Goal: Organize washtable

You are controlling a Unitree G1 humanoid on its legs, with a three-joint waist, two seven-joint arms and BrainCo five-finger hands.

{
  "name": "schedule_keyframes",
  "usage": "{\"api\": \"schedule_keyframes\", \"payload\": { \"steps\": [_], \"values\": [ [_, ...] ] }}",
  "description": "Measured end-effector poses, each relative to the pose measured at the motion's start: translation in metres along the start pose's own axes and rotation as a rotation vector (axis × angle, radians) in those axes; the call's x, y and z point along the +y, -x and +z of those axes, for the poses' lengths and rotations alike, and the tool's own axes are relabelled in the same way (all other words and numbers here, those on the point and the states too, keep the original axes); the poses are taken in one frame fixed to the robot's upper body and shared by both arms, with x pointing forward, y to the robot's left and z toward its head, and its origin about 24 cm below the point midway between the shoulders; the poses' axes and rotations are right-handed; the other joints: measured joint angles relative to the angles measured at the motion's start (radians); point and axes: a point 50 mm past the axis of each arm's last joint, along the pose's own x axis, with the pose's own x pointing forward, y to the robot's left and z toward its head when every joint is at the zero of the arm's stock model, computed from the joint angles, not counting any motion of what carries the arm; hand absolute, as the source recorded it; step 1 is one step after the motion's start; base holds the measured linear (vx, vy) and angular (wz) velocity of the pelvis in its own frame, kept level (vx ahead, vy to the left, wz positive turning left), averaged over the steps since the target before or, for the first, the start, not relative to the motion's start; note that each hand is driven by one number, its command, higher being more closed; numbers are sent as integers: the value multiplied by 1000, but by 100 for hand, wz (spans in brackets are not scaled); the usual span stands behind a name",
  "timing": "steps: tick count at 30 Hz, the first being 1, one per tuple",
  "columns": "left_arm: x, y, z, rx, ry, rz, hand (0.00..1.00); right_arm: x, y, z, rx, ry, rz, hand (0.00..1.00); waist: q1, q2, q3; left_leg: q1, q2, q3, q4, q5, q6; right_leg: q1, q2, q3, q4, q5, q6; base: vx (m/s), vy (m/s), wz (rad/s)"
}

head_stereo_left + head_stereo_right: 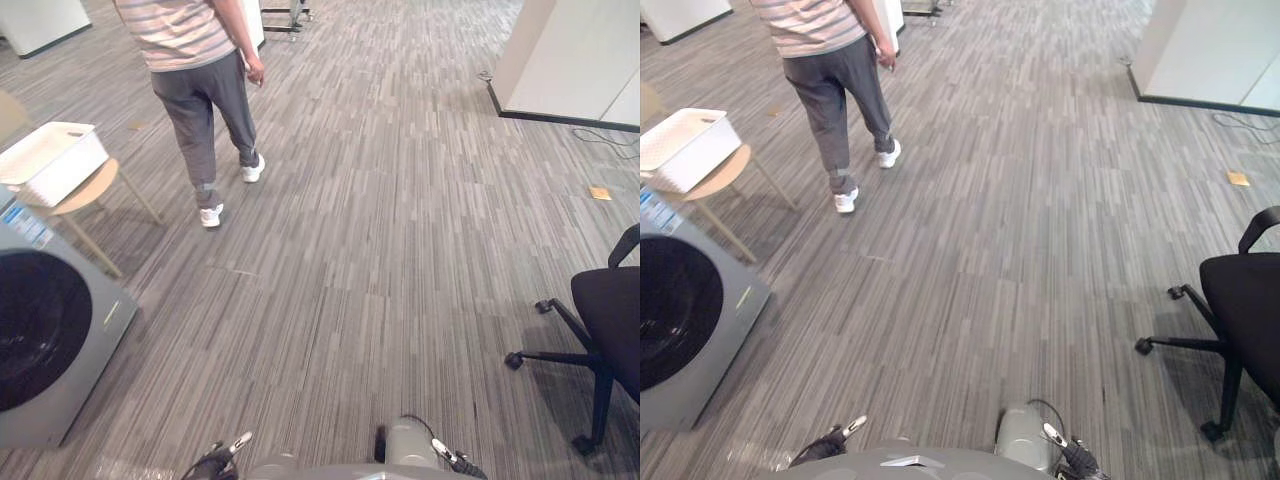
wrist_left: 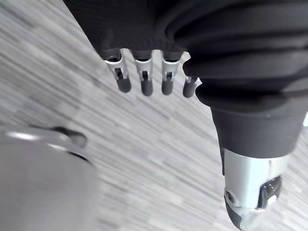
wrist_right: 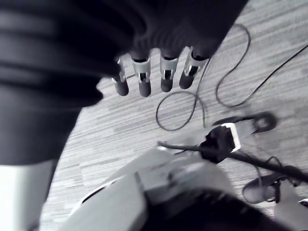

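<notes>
Hands hang empty over the carpet as I face open floor, the washer point(image 1: 45, 340) near left.

Through its wrist camera I see my left hand point(image 2: 144, 79) with fingers loosely straight, nothing in them; my right hand point(image 3: 144, 79) reads the same, relaxed and empty. A white basket point(image 1: 50, 160) sits on a wooden chair at far left, just beyond the washer, whose dark door faces me. A person point(image 1: 200, 80) walks away at far left, and an office chair point(image 1: 610, 340) stands near right. I cannot see into the basket, nor any loose items to sort, so I cannot judge whether the tidying lies ahead or is already finished.
</notes>
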Motion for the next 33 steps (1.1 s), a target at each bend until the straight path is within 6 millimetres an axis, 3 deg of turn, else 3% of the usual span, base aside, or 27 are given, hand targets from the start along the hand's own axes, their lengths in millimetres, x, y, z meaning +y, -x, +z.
{"api": "schedule_keyframes", "payload": {
  "steps": [2, 3, 4, 5, 6, 7, 8, 9, 11, 13, 15, 16, 17, 18, 19, 20, 21, 22, 23, 24, 25, 26, 27, 28, 30, 32, 33],
  "values": [
    [-13, -3, 14, -41, -7, -43, 0, -3, 2, -10, 31, -16, -11, 0, -40, -1, -1, 65, 1, -1, -80, -5, -13, 9, 16, -37, -374, 89, 5, 54, 11, 104],
    [-29, -2, 11, -43, 20, -78, 0, -8, 4, -17, 56, -37, -30, 0, -44, 33, -1, 107, 31, -15, -98, -16, -51, 22, 68, -8, -366, 212, -60, 417, -73, 76],
    [-34, -1, 9, -44, 38, -87, 0, -13, 5, -19, 64, -35, -41, 0, -39, 43, 0, 107, 41, -12, -75, -14, -55, 19, 74, -8, -336, 195, -83, 583, -175, 16],
    [-32, 1, 4, -40, 69, -74, 0, -15, 4, -14, 52, -28, -45, 0, -26, 46, 3, 68, 53, 2, 66, -5, -70, 31, 74, -23, -296, 148, -92, 457, -209, -28],
    [-30, 2, -4, -17, 116, -50, 0, -15, 4, -12, 42, -35, -45, 0, -29, 54, 10, -32, 87, 0, 365, 23, -96, 100, 89, -34, -313, 95, -103, 348, -223, -29],
    [-28, 3, -7, -9, 140, -38, 0, -18, 4, -10, 35, -39, -53, 0, -29, 70, 16, -92, 121, -5, 538, 85, -100, 142, 111, -34, -332, 77, -105, 156, -188, -40],
    [-20, 5, -11, -18, 186, -7, 0, -23, 5, -7, 14, -33, -66, 0, -13, 85, 18, -218, 187, -15, 838, 223, -118, 217, 153, -23, -362, 37, -123, 179, -143, -54],
    [-15, 6, -10, -31, 189, 2, 0, -20, 3, 1, -13, -35, -63, 0, -6, 87, 24, -320, 219, -27, 1045, 215, -103, 297, 181, -3, -380, -5, -136, 268, -128, -56],
    [-6, 4, -1, -65, 164, 12, 0, -11, 1, 5, -21, -27, -49, 0, 12, 57, 24, -436, 205, -14, 1116, 169, -84, 411, 179, 35, -442, -33, -133, 475, -99, -53],
    [3, 5, 0, -70, 128, 30, 0, 1, -3, 21, -63, -18, -16, 0, 40, 35, 25, -546, 185, 9, 992, 112, -85, 507, 168, 93, -536, -37, -126, 269, -62, -79],
    [12, 7, -13, -17, 103, 52, 0, 14, -6, 34, -97, -21, 19, 0, 46, 4, 27, -600, 136, 14, 571, 105, -106, 597, 123, 126, -616, -46, -95, -88, 22, -71],
    [14, 10, -26, 25, 105, 70, 0, 16, -6, 39, -115, -22, 21, 0, 57, 14, 19, -572, 118, 12, 168, 194, -120, 645, 112, 140, -650, -48, -77, 119, 102, -56],
    [13, 11, -32, 46, 98, 70, 0, 13, -6, 38, -115, -19, 11, 0, 64, 26, 13, -563, 118, -4, 62, 243, -132, 660, 115, 150, -657, -49, -75, 324, 175, -59],
    [12, 13, -39, 71, 93, 70, 0, 10, -5, 36, -110, -15, 1, 0, 78, 34, 6, -558, 116, -18, 49, 332, -141, 684, 112, 171, -655, -51, -72, 558, 243, -42],
    [17, 15, -43, 84, 90, 85, 0, 16, -5, 29, -93, -18, 13, 0, 87, 9, -17, -552, 81, -10, 86, 380, -113, 681, 82, 193, -598, -46, -68, 628, 275, -26],
    [24, 14, -41, 78, 82, 100, 0, 19, -4, 24, -77, -22, 22, 0, 84, -25, -37, -558, 47, 0, 125, 338, -71, 633, 42, 192, -482, -39, -55, 642, 266, 7],
    [28, 13, -37, 72, 74, 108, 0, 18, -4, 18, -55, -29, 19, 0, 74, -45, -43, -553, 13, 2, 169, 281, -48, 580, 10, 194, -322, -7, -7, 532, 244, 34],
    [29, 12, -33, 69, 67, 109, 0, 14, -4, 14, -39, -53, 6, 0, 66, -58, -33, -519, -16, 5, 210, 238, -25, 532, -19, 200, -144, 79, 42, 477, 232, 37],
    [30, 11, -30, 60, 60, 109, 0, 11, -3, 7, -12, -73, -7, 0, 62, -68, -21, -447, -45, 14, 232, 176, -3, 454, -53, 207, 94, 244, 96, 427, 172, 22],
    [29, 10, -28, 56, 52, 104, 0, 10, -2, 5, -4, -74, -7, 0, 61, -65, -12, -401, -53, 14, 233, 149, 2, 415, -69, 200, 205, 256, 97, 537, 134, 9],
    [25, 9, -26, 53, 15, 81, 0, 6, -1, 1, 1, -76, -7, 0, 50, -46, 1, -299, -64, 6, 200, 120, 10, 346, -82, 157, 353, 212, 36, 555, 83, -2],
    [20, 8, -22, 45, -10, 62, 0, 3, -1, 0, 1, -72, -11, 0, 38, -36, 1, -216, -65, -2, 142, 113, 15, 291, -75, 130, 383, 162, 6, 405, 69, -8],
    [15, 6, -18, 37, -37, 40, 0, 1, 0, -2, 6, -70, -11, 0, 31, -19, 7, -118, -57, -5, 58, 112, 17, 215, -40, 114, 331, 88, 0, 85, 20, -7],
    [13, 6, -18, 36, -52, 28, 0, -1, 1, -4, 9, -70, -12, 0, 26, -5, 6, -87, -51, -8, 27, 111, 17, 183, -26, 100, 275, 58, 1, -140, 8, 8],
    [-1, 0, 2, -14, -56, -17, 0, -4, 3, -10, 18, -82, -23, 0, 5, 2, 11, -1, -38, -29, -35, 72, 15, 67, -2, 59, 6, 36, 1, -176, 29, 24],
    [-15, -2, 11, -46, -63, -60, 0, -9, 6, -20, 46, -106, -41, 0, -4, 3, 10, 54, -23, -42, -58, 21, -6, 43, -5, -16, -370, 118, 20, 22, -25, 19],
    [-25, -2, 15, -66, -49, -90, 0, -10, 9, -31, 79, -125, -51, 0, -10, -6, 7, 97, -18, -52, -64, -32, -20, 35, 0, -35, -585, 241, 26, 448, -164, 16]
  ]
}}
